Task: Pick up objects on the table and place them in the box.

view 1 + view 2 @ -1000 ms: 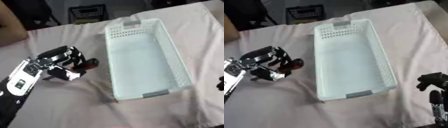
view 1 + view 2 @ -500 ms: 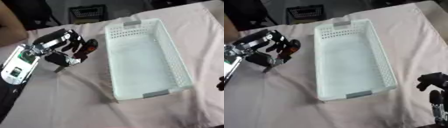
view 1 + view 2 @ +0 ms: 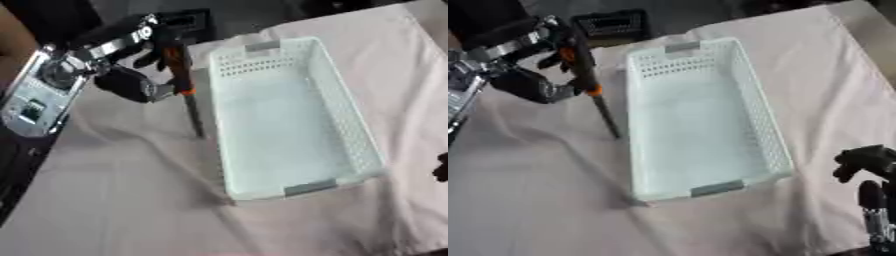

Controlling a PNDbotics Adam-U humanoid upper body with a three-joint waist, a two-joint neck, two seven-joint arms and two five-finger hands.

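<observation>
My left hand is raised above the table to the left of the white slotted box, near its far end. Its fingers are curled round a long thin tool with an orange handle and a dark shaft. The shaft hangs down at a slant, and its tip ends beside the box's left wall. The box holds nothing that I can see. My right hand rests at the lower right, apart from the box, with relaxed fingers and nothing in it.
A pale pinkish cloth covers the table. A black crate stands beyond the far edge, behind the box. A person's arm shows at the far left edge.
My left hand has risen from the cloth and moved toward the far side, carrying the orange-handled tool up with it. The box and the right hand have stayed put.
</observation>
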